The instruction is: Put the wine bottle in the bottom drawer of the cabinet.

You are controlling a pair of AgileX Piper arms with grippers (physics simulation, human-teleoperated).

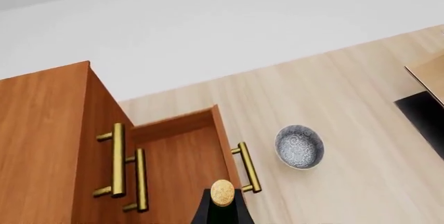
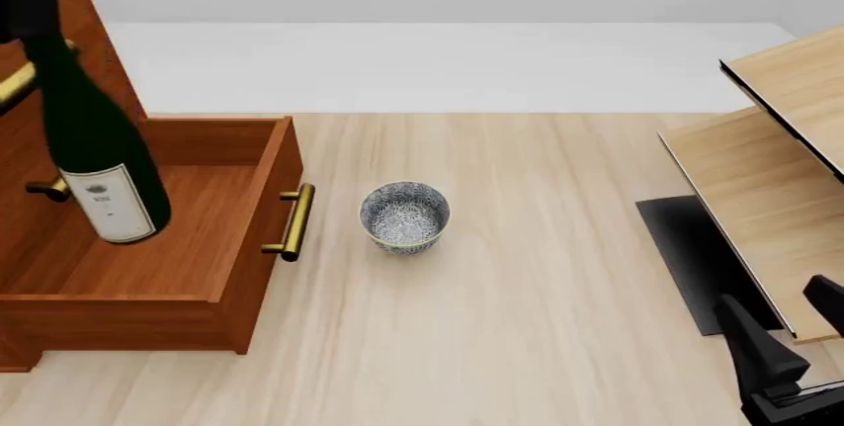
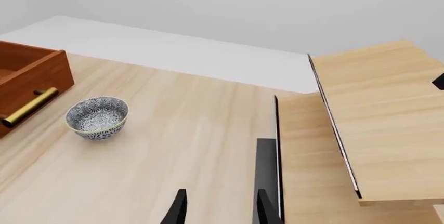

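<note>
The wine bottle (image 2: 93,139), dark green with a white label, hangs tilted with its base over the inside of the open bottom drawer (image 2: 172,283). My left gripper (image 2: 20,11) is shut on its neck at the far left, up against the cabinet (image 2: 79,21). In the left wrist view the tan cork (image 1: 222,193) shows between the dark fingers (image 1: 203,212), above the pulled-out drawer (image 1: 184,151) and its brass handle (image 1: 248,167). My right gripper (image 3: 220,211) stands open and holds nothing, low at the right (image 2: 792,332), far from the bottle.
A patterned blue-white bowl (image 2: 403,215) sits on the table just right of the drawer's brass handle (image 2: 293,221). A pale-wood shelf unit (image 2: 765,179) with a dark base fills the right side, close to my right gripper. The cabinet's upper drawers carry brass handles (image 1: 118,159).
</note>
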